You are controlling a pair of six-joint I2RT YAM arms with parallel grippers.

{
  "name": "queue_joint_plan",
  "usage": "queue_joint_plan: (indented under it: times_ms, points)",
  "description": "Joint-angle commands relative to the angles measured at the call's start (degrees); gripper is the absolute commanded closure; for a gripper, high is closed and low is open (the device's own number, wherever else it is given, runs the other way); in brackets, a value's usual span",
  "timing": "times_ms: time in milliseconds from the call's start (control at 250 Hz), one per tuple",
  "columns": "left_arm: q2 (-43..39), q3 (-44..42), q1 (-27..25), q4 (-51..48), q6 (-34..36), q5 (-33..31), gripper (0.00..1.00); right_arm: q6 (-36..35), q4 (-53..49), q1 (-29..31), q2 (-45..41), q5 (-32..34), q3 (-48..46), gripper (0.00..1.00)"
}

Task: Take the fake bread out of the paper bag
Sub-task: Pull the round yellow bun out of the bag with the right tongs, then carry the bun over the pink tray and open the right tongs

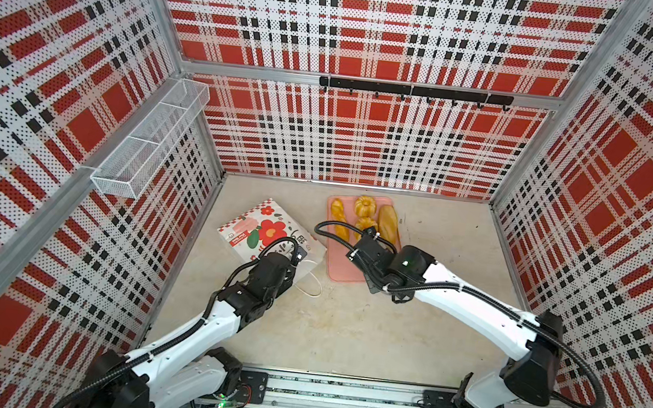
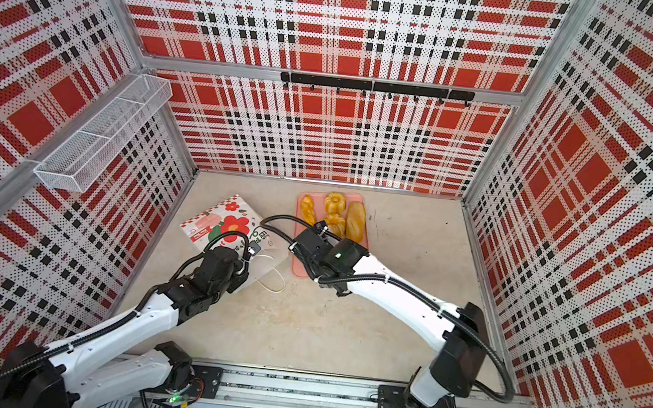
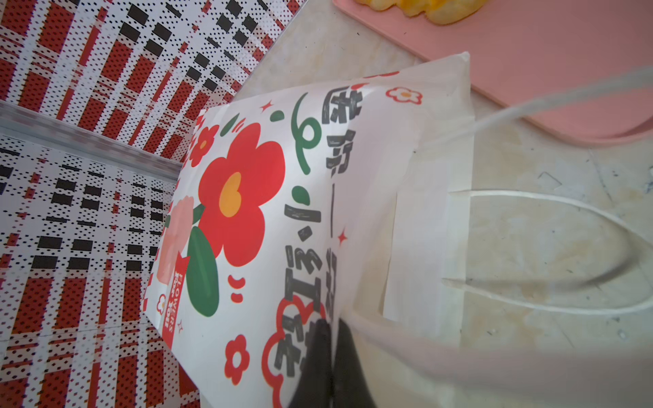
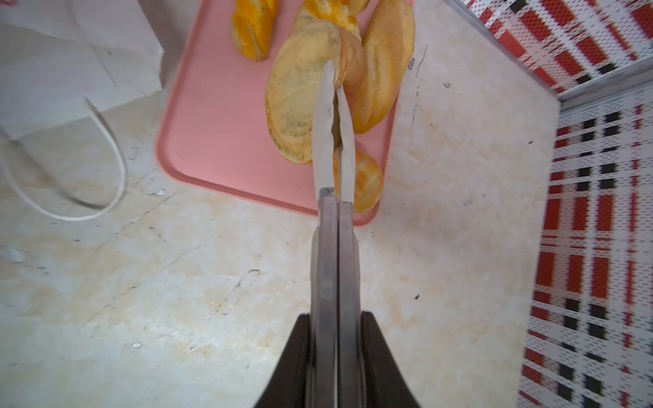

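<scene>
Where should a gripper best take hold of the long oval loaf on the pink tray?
Probably across its narrow middle, coming straight from above: the long oval loaf lies flat on the pink tray, its rounded top exposed, a fluted ring close beside it.

table (image 1: 343, 332) — beige, scuffed | on it: paper bag (image 1: 267, 227) on its side | pink tray (image 1: 337, 261)
</scene>
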Motion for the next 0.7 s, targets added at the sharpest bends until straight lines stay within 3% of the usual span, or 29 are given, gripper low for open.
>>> queue_joint_plan:
  times_ms: [0,184,340,512,696]
  points:
    - [-0.4,0.4,0.3,0.0,-1.2,-0.3,1.0,-1.0,-8.4,2.0,5.0,12.4,6.3,1.0]
    - [-0.3,0.3,0.3,-0.2,-1.2,-0.4,1.0,0.9,-16.4,4.2,15.1,17.3,14.0,1.0]
    - [0.0,0.3,0.4,-0.7,-1.2,-0.3,1.0,2.8,-18.6,4.4,20.6,16.6,16.5,1.0]
    - [0.0,0.4,0.3,-2.0,-1.6,-0.1,1.0,2.3,-12.4,3.5,18.0,11.6,12.7,1.0]
    - [-0.5,0.2,0.2,-3.5,-2.0,2.0,1.0,0.8,-2.2,-0.5,8.4,2.5,4.7,1.0]
